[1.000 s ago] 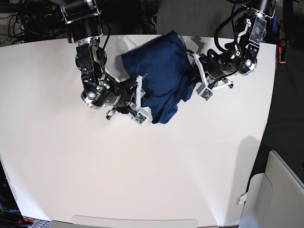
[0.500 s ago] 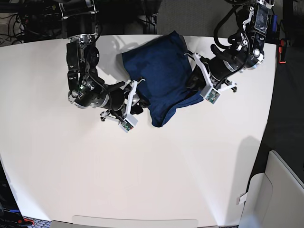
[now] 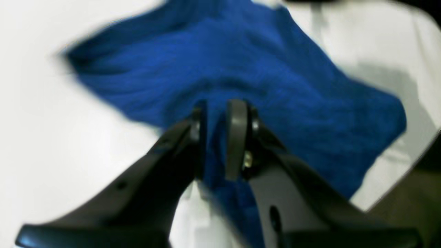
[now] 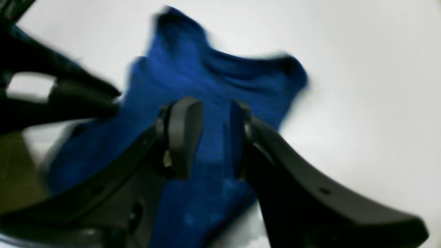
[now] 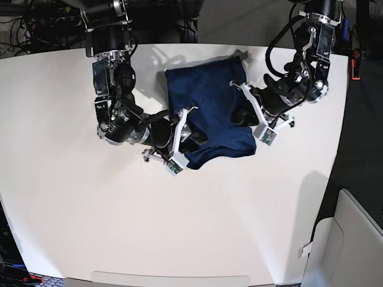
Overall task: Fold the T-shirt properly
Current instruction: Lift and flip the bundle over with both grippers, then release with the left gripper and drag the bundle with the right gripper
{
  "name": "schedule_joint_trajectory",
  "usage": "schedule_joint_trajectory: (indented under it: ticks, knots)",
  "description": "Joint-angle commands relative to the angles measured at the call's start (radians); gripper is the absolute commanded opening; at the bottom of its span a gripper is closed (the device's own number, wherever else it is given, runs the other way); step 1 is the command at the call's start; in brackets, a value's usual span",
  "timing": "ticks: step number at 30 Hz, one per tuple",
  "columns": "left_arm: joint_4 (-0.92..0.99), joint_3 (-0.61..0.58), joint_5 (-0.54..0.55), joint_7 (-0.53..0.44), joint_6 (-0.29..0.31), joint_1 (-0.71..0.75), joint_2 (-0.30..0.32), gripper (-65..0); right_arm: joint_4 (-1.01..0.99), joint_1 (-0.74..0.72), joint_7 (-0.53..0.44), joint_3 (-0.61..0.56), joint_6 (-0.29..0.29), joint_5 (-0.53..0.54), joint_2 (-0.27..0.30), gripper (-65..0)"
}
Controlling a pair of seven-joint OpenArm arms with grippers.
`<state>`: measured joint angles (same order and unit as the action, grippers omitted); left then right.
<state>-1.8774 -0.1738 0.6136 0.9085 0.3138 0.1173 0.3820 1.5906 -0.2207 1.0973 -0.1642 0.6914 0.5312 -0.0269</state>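
T-shirt point(image 5: 210, 113) on the table point(image 5: 179, 227) (far half), between right gripper point(image 5: 192, 139) and left gripper point(image 5: 241, 115)

T-shirt point(image 5: 210, 107): dark navy knit, plain, bunched into a rumpled, roughly rectangular bundle. Lies at the far centre of the white surface. Near edge creased and uneven, partly raised.

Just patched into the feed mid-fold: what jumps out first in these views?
The dark blue T-shirt bunched at the far middle of the white table grabs the eye. A claw grips it from each side: the left claw pinches a fold of fabric, and the right claw straddles cloth at the opposite edge. Both wrist views are motion-blurred.
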Motion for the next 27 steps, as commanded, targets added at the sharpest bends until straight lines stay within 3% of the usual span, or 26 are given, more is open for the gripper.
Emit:
schedule_joint_trajectory:
  ticks: [1,4,8,11,18,21,27]
  knots:
    - [-0.023,0.053,0.006,-0.013,0.0,0.012,0.013,-57.3,0.018,-0.004,0.001,-0.016,0.007,0.037,-0.009,-46.4]
    - [-0.027,0.162,0.01,-0.013,0.0,0.048,0.013,-57.3,0.04,0.007,0.007,-0.064,0.007,0.097,-0.009,-46.4]
    - [-0.027,0.27,0.01,-0.013,0.0,0.078,0.013,-57.3,0.037,-0.004,0.025,-0.146,0.007,0.102,-0.017,-46.4]
    - [-0.027,0.343,0.01,-0.013,0.0,0.1,0.012,-57.3,0.012,-0.015,0.048,-0.203,0.007,0.103,-0.052,-46.4]
    - [-0.026,0.403,0.009,-0.013,0.0,0.126,0.012,-57.3,-0.149,-0.001,0.056,-0.239,0.007,0.103,-0.071,-46.4]
    - [-0.026,0.406,0.009,-0.013,0.0,0.126,0.012,-57.3,-0.178,0.01,0.053,-0.232,0.007,0.097,-0.048,-46.4]
    - [-0.026,0.42,0.01,-0.013,0.0,0.126,0.012,-57.3,-0.177,-0.004,-0.013,-0.209,0.007,0.097,0.08,-46.4]
